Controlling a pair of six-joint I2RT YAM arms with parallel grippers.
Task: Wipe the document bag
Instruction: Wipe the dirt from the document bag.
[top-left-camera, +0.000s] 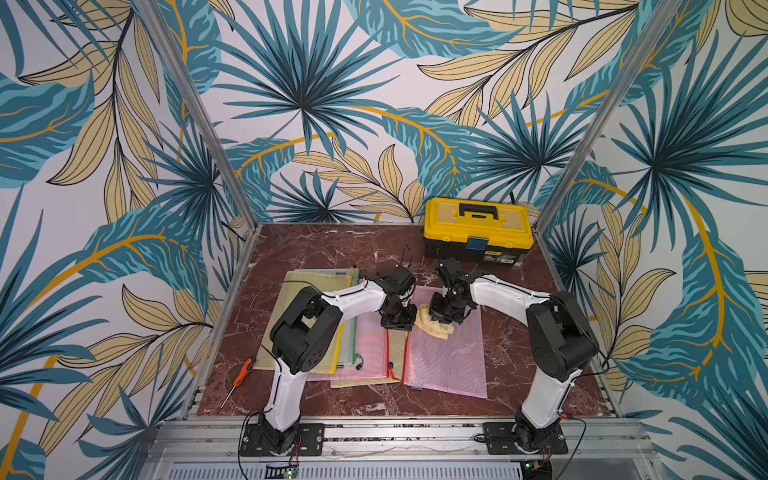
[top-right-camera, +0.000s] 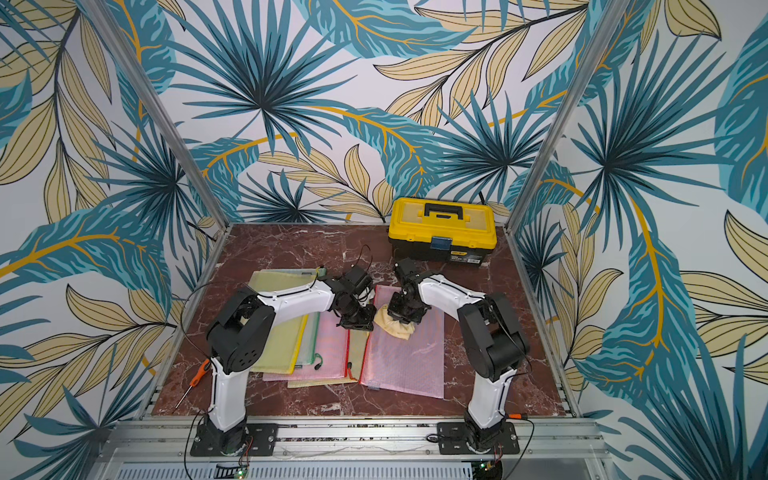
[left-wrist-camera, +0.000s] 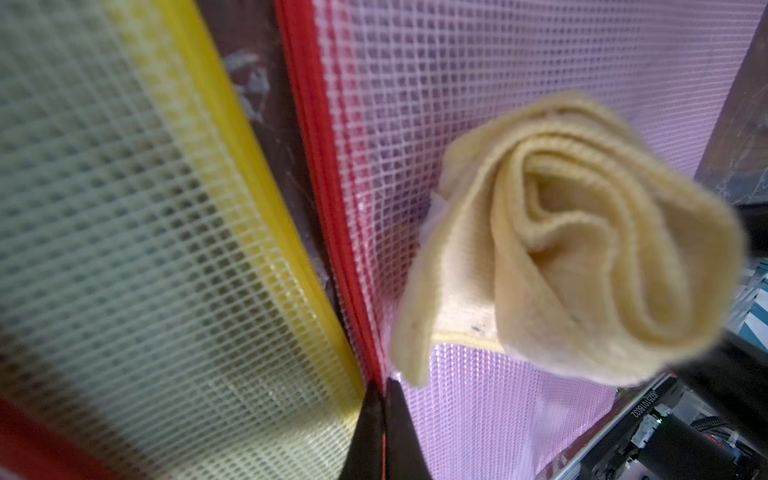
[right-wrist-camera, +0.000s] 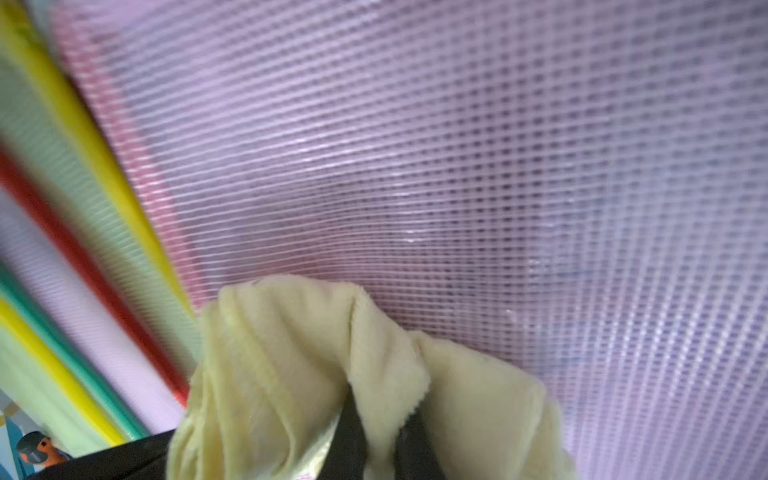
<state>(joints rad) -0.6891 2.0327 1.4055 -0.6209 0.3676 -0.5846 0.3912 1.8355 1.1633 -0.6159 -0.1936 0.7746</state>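
Here right hand (right-wrist-camera: 380, 411) pinches cloth (right-wrist-camera: 282, 353) on pink document bag (right-wrist-camera: 457, 166), left hand (left-wrist-camera: 384, 390) pressed together

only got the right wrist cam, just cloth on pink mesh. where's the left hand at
Observer: The left hand is shut on the red zipper edge of the pink document bag, right beside the cloth.
Operator: where on the bag is the cloth
Observer: In both top views the cloth sits near the bag's far end. Most of the pink mesh lies between it and the near edge of the table.
Operator: anything past the bag
Observer: A yellow toolbox stands closed at the back of the table, apart from the bag.
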